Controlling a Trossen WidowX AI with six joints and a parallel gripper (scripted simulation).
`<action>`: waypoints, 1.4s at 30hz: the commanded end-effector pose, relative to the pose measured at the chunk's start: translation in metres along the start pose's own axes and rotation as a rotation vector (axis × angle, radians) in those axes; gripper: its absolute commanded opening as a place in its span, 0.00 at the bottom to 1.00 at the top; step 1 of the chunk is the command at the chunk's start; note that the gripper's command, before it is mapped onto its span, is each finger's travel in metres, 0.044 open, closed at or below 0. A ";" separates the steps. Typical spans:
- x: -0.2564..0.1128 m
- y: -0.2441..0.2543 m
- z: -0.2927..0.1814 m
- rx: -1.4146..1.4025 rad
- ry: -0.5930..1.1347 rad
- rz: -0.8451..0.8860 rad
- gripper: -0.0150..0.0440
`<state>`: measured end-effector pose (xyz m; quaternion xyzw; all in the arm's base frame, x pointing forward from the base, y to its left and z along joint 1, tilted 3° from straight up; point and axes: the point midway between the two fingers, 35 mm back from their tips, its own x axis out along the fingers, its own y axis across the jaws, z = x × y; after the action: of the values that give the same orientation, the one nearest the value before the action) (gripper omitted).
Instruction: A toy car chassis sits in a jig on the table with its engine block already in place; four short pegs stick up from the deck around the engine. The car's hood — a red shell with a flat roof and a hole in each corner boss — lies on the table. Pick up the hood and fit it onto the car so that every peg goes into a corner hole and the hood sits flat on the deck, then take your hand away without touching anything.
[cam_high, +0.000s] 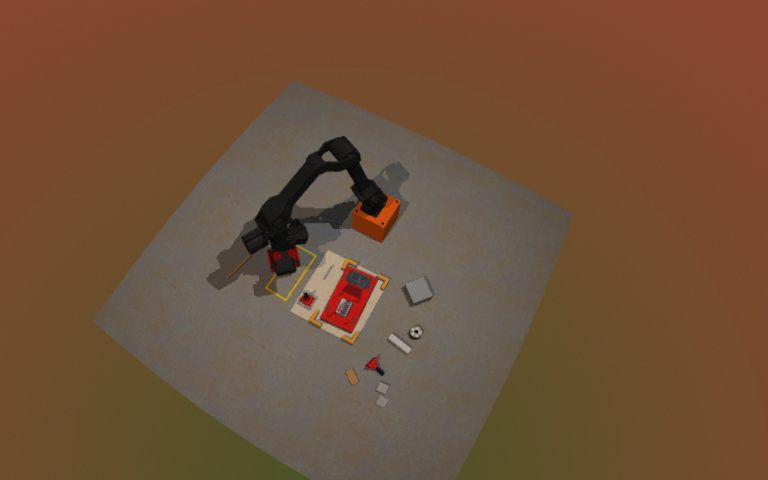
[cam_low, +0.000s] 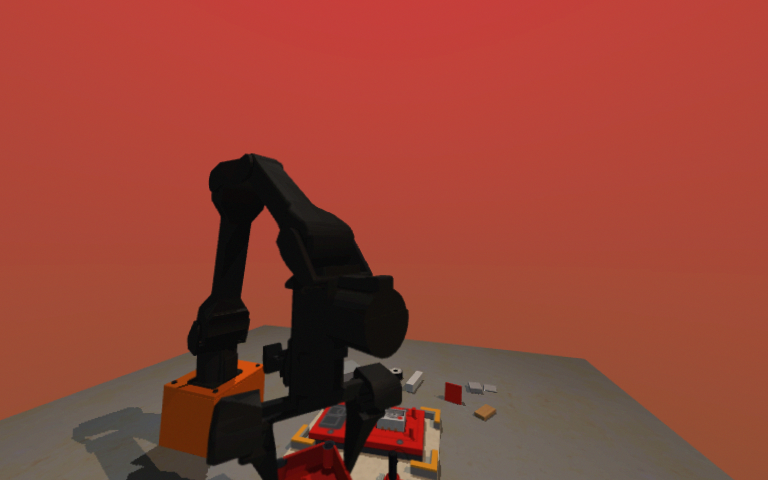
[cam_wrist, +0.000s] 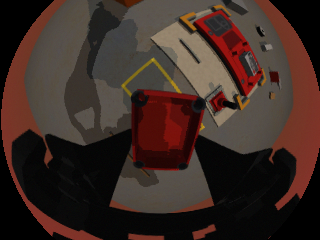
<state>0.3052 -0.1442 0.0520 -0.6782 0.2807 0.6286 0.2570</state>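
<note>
My gripper (cam_low: 310, 470) (cam_wrist: 164, 135) is shut on the red hood (cam_high: 275, 258) (cam_low: 314, 465) (cam_wrist: 165, 125), one finger on each long side. In the wrist view the hood's hollow side and four dark corner bosses face the camera. In the top view it is partly hidden by the gripper and overlaps the yellow outline. The shadows suggest it is off the table; its height is hard to tell. The red chassis (cam_high: 363, 292) (cam_low: 362, 442) (cam_wrist: 231, 57) lies in the jig, apart from the hood, with the grey engine block (cam_high: 343, 307) (cam_low: 391, 420) (cam_wrist: 248, 61) on its deck. The small pegs are hard to make out.
A pale board (cam_high: 317, 277) (cam_wrist: 200, 75) carries the jig's orange corners and a red part (cam_high: 306, 300) with a black post. A yellow outline (cam_high: 300, 277) and thin brown stick (cam_high: 239, 266) are near the hood. A grey block (cam_high: 419, 290), white bar (cam_high: 399, 343) and several small parts lie beyond the chassis.
</note>
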 end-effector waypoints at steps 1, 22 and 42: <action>0.001 0.001 0.002 -0.120 -0.004 -0.002 0.25; 0.073 0.001 0.002 -0.138 -0.004 -0.001 0.25; 0.076 0.001 0.002 -0.134 -0.002 0.000 0.52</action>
<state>0.3070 -0.1481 -0.0236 -0.6931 0.2379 0.6467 0.2114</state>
